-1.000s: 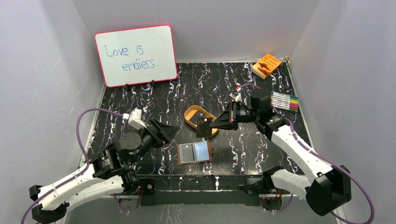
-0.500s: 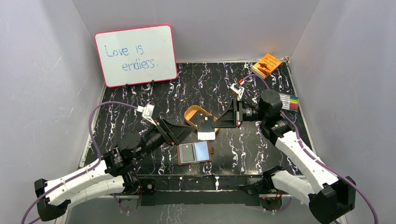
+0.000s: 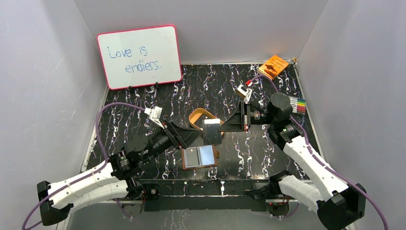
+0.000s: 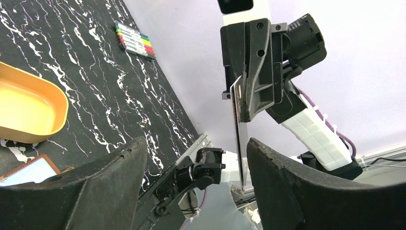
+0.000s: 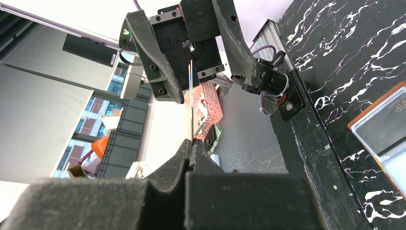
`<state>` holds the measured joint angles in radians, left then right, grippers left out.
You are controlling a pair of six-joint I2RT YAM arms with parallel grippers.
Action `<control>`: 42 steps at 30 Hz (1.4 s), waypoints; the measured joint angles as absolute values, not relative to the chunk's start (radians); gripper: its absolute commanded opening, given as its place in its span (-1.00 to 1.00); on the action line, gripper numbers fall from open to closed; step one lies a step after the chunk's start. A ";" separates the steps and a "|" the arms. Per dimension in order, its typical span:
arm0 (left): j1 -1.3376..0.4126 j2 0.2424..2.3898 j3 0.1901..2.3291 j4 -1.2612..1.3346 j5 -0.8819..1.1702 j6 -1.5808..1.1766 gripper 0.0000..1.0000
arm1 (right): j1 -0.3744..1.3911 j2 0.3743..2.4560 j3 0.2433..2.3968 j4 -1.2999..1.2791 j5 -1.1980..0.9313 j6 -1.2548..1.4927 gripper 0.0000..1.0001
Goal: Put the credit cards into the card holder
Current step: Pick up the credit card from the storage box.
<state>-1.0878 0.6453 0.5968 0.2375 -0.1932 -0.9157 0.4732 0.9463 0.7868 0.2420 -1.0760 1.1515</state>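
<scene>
Now right claw (image 3: 224, 126) clenched on dark card (image 3: 212, 133), up in air. Left claw (image 3: 195, 136) gaped wide just beside it. I figured: slide around squarely, then squeeze. Card holder (image 3: 199, 156) lay open below.

Credit cards, thin flat plastic rectangles: at least three, namely two dark cards (image 3: 211, 133) and one grey card (image 3: 207, 154)
Card holder, reddish-brown leather folding wallet (image 3: 217, 155): one
Tan oval tray (image 4: 33, 103): one
Orange booklet (image 3: 273, 66): one
Pink-framed whiteboard (image 3: 139, 56): one, with two handwritten lines
Bundle of coloured marker pens (image 3: 293, 103): one; the pens in it are too small to count
White-and-black robot arms: two, namely left arm (image 3: 91, 179) and right arm (image 3: 306, 155)
Black two-finger end effectors: two, namely left end effector (image 4: 196, 141) and right end effector (image 5: 191, 143)
Purple cables: two, one on each arm
Black counter with white marbling (image 3: 143, 110): one
</scene>
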 measured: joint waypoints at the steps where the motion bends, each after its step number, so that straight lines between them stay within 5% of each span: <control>1: -1.088 0.648 0.597 0.239 -0.193 -0.916 0.44 | 0.473 0.945 0.787 0.244 -1.077 1.153 -1.00; 21: -1.088 0.725 0.595 0.316 -0.129 -0.912 0.24 | 0.473 0.941 0.756 0.318 -1.095 1.203 -1.00; 33: -1.088 0.753 0.580 0.422 -0.043 -0.904 -0.93 | 0.472 0.939 0.731 0.347 -1.105 1.209 -1.00; 42: -1.088 0.712 0.563 0.426 -0.070 -0.904 -1.00 | 0.473 0.940 0.704 0.379 -1.088 1.216 -1.00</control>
